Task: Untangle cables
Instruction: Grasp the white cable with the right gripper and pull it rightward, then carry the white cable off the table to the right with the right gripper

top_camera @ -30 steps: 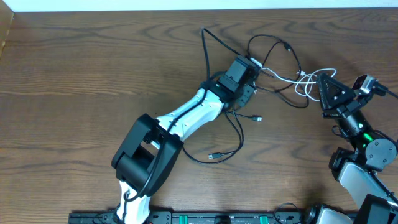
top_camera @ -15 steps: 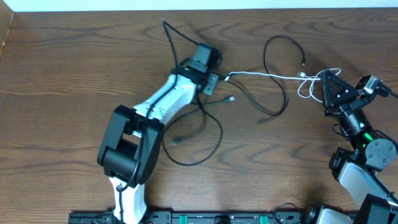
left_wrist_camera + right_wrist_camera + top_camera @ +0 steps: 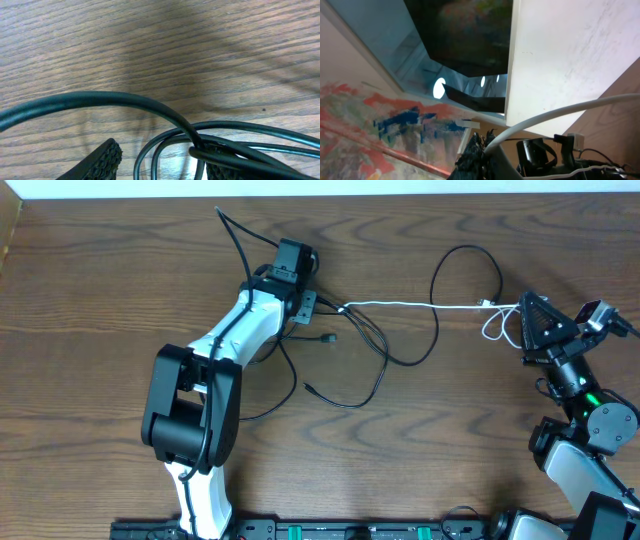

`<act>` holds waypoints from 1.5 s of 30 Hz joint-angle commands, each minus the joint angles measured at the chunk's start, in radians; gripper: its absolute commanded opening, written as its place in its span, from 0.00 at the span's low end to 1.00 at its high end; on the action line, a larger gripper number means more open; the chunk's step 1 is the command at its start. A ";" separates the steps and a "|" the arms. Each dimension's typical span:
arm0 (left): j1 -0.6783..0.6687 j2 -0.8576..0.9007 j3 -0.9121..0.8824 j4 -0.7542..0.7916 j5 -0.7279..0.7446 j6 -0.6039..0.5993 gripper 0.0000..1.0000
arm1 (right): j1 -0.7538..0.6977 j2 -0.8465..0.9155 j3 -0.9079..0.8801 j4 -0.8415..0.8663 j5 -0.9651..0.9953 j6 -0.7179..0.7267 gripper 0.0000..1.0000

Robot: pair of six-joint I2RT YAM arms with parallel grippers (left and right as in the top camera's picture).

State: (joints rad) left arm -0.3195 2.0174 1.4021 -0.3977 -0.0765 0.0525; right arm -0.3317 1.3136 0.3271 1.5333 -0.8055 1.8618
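A: What changed on the left?

B: The left end effector (image 3: 308, 305) has swung further left over the tabletop (image 3: 100, 300), dragging the black cords (image 3: 400, 363) with it. Its jaws stand half apart with cords between them. Whether they pinch cannot be told.

A: And rightward?

B: The white cord (image 3: 410, 305) now runs straight to the right end effector (image 3: 523, 308), which is clamped on it. The tangle looks to be opening up.

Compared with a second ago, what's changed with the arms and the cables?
The left gripper swept left, dragging the black cables along. That pulled the white cable from slack curves into a nearly straight line. The right gripper stayed put, shut on the white cable; the small loops beside it remain.
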 commanded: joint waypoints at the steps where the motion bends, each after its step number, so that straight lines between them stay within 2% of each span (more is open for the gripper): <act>1: 0.028 -0.022 0.010 -0.009 -0.030 0.002 0.49 | -0.004 -0.004 0.007 0.007 0.047 -0.046 0.01; 6: 0.069 -0.022 0.010 -0.015 -0.052 -0.005 0.40 | -0.005 -0.005 0.007 -0.013 0.044 -0.061 0.01; 14: 0.134 -0.022 0.010 -0.035 -0.074 -0.018 0.40 | -0.037 -0.004 0.007 -0.021 0.045 -0.087 0.01; 17: 0.136 -0.022 0.010 -0.041 -0.072 -0.026 0.40 | -0.053 -0.004 0.006 -0.070 0.042 -0.112 0.01; 24: 0.133 -0.022 0.010 -0.042 0.011 -0.029 0.40 | -0.065 -0.004 0.021 -0.267 0.055 -0.277 0.01; 28: 0.133 -0.022 0.010 -0.041 0.083 -0.029 0.40 | -0.088 -0.004 0.095 -0.456 0.047 -0.446 0.02; 30: 0.133 -0.022 0.010 -0.043 0.104 -0.032 0.36 | -0.094 -0.004 0.141 -0.559 0.036 -0.531 0.02; 37: 0.130 -0.022 0.010 -0.043 0.115 -0.032 0.33 | -0.095 -0.004 0.360 -1.028 0.031 -0.889 0.02; 41: 0.130 -0.022 0.010 -0.043 0.115 -0.032 0.33 | -0.095 -0.004 0.496 -1.358 0.139 -1.119 0.02; 45: 0.130 -0.022 0.010 -0.043 0.115 -0.032 0.33 | -0.095 -0.004 0.627 -1.660 0.356 -1.336 0.01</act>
State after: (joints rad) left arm -0.1871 2.0174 1.4021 -0.4385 0.0269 0.0254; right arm -0.4217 1.3136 0.8501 -0.0036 -0.6571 0.8200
